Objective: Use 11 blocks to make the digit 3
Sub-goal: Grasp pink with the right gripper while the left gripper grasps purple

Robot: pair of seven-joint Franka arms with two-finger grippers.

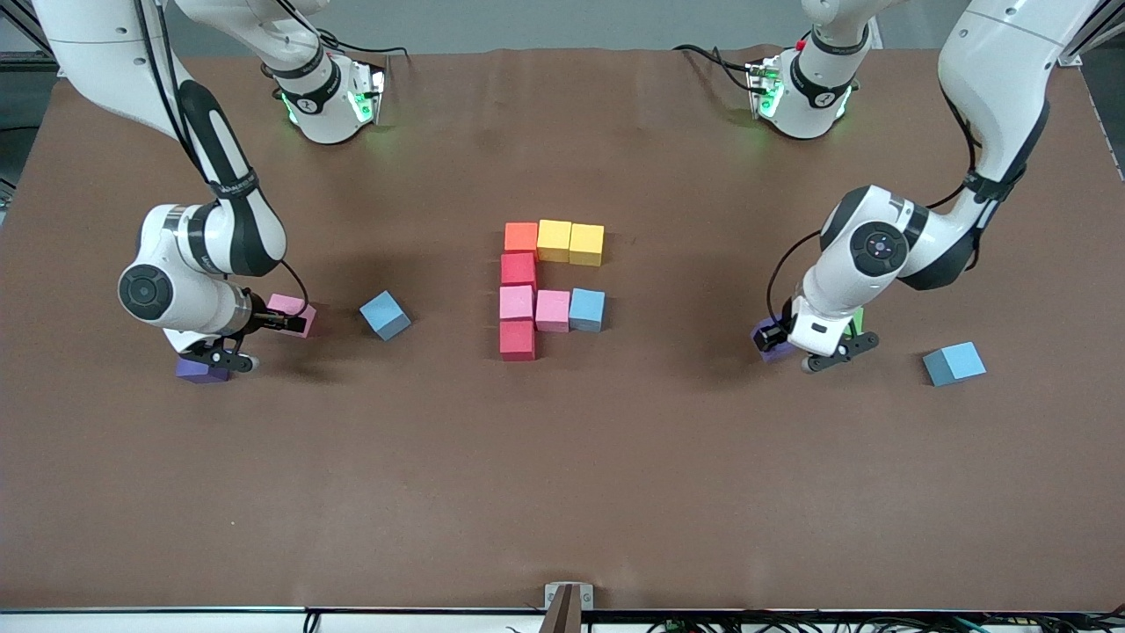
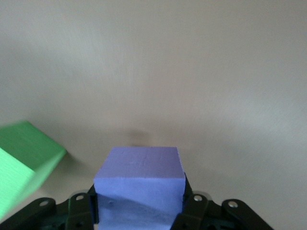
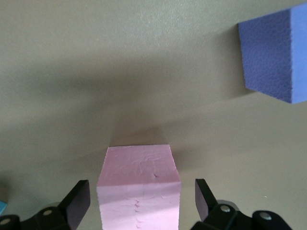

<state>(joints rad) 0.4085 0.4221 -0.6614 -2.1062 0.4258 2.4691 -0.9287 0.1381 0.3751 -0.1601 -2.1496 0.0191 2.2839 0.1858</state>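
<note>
Eight blocks form a partial figure mid-table: orange and two yellow in a bar, a red, two pink with a light blue, and a red. My left gripper is shut on a purple block above the table, with a green block beside it. My right gripper stands open around a pink block, with a gap at each finger.
A second purple block lies beside the right arm's wrist, nearer the front camera than the pink one. Loose blue blocks lie between the right gripper and the figure and toward the left arm's end.
</note>
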